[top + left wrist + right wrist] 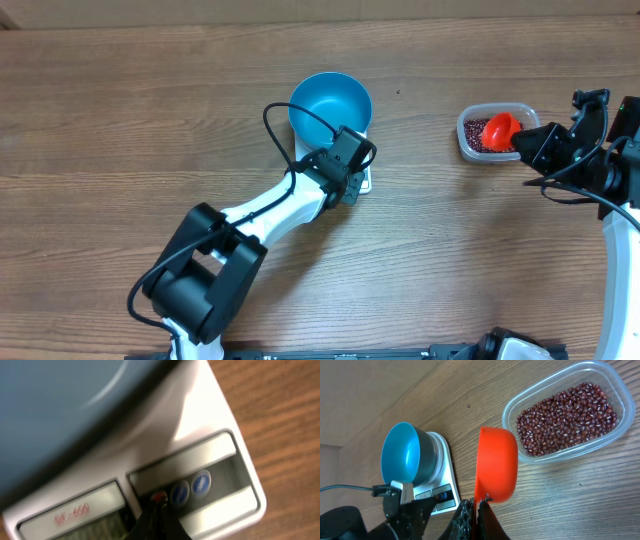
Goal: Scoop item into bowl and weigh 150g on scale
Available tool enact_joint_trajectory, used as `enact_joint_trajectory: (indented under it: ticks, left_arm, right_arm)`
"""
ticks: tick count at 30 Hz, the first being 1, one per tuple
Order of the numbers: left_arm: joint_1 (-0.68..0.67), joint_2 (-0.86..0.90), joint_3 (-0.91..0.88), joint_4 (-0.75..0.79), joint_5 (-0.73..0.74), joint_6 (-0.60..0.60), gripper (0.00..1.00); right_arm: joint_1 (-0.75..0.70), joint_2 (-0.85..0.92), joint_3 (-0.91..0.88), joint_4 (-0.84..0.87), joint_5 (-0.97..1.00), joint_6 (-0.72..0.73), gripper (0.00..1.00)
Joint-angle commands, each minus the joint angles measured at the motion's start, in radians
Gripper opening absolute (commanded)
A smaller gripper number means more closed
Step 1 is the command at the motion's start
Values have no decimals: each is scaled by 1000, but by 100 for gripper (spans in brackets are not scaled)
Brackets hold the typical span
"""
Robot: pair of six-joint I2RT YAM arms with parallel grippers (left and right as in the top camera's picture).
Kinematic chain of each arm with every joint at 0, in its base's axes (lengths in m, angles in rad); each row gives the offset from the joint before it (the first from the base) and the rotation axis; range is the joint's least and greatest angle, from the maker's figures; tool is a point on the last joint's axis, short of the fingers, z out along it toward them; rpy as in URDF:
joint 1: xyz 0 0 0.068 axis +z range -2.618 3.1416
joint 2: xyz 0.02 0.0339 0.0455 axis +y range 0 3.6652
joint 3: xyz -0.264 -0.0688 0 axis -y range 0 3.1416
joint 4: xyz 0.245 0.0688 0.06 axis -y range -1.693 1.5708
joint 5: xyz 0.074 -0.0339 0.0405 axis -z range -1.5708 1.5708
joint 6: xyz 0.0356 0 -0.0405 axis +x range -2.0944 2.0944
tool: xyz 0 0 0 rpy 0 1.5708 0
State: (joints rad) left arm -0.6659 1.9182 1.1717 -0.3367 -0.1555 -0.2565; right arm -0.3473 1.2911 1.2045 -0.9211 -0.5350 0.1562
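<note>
At bench (120, 110) centre, we saw the blue bowl (330, 103) on the scale (200, 425), the closed left hand (157, 506) at its buttons (192, 487); the right hand (475, 512) gripped a red scoop (496, 465) near the container (623, 390) of beans (567, 417).

The surface (150, 120) was matt, grained wood. The bowl (332, 98) and scoop (497, 465) looked smooth, glossy plastic. The container (626, 421) was clear plastic.

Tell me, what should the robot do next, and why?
Probably lift the left claw off the scale: its shut tip is at the red button, and leaning there could spoil the weight. The bowl looks empty, and the right claw holds the scoop by the beans.
</note>
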Motion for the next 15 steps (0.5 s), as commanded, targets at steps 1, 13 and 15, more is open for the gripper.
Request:
enact_joint_trajectory:
  ticks: [1,13,15]
  left_arm:
    - [-10,-127,86,-67,18,30,4]
    - [-1,-510,151,-251,70,33,8]
    - [8,-546,151,-276,70,33,5]
  right_arm:
    - [-3,-18,20,2,3,-1,4]
    - [-3,-18,20,-4,3,-1,4]
    - [-3,-18,20,-5,3,-1,4]
